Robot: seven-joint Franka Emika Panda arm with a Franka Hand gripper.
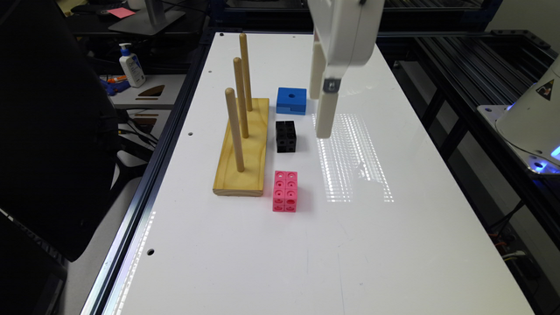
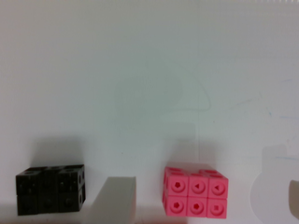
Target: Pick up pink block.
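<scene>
Gripper (image 1: 323,114), jaws spread wide and holding nothing, should travel above the pink block (image 1: 285,191), straddle it (avoiding the black block (image 1: 286,136)), then descend.

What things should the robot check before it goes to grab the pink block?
1. Pink block easy to see, standing alone on the white table: ok.
2. Space around it: the wooden peg board is close on the exterior view's left, but not touching: ok.
3. Black block and blue block are apart from it: ok.
4. Gripper above the pink block: not ok, it hangs beside the black block.
5. Gripper open wide enough: ok.
</scene>
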